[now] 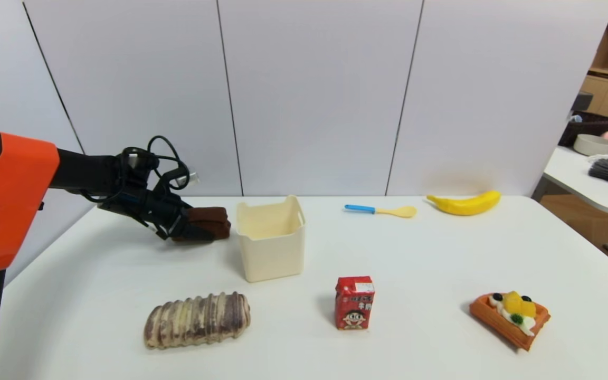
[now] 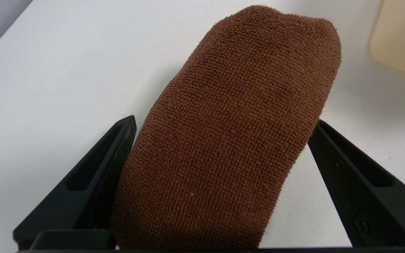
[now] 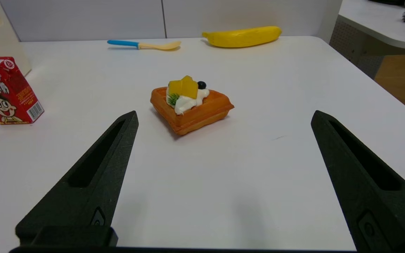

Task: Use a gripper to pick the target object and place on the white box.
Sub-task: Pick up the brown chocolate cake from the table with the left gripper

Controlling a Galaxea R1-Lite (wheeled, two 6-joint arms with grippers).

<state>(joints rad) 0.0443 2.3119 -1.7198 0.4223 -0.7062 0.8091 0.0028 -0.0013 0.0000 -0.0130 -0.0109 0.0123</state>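
Pre-grasp: towel framed, not yet gripped.
Left end effector wide open astride folded brown towel, resting on surface nr back-left corner beside white box. Grip, lift, placing all remain; right end effector idle, open.

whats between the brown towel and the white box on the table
Nothing: in the left wrist view only bare table separates the brown towel from the white box. The head view shows the same narrow gap.

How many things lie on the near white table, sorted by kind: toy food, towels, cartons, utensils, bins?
Toy food: 3: striped loaf, banana, waffle
Towels: 1: brown towel
Cartons: 1: milk carton
Utensils: 1: spoon
Bins: 1: white box
Total: 7
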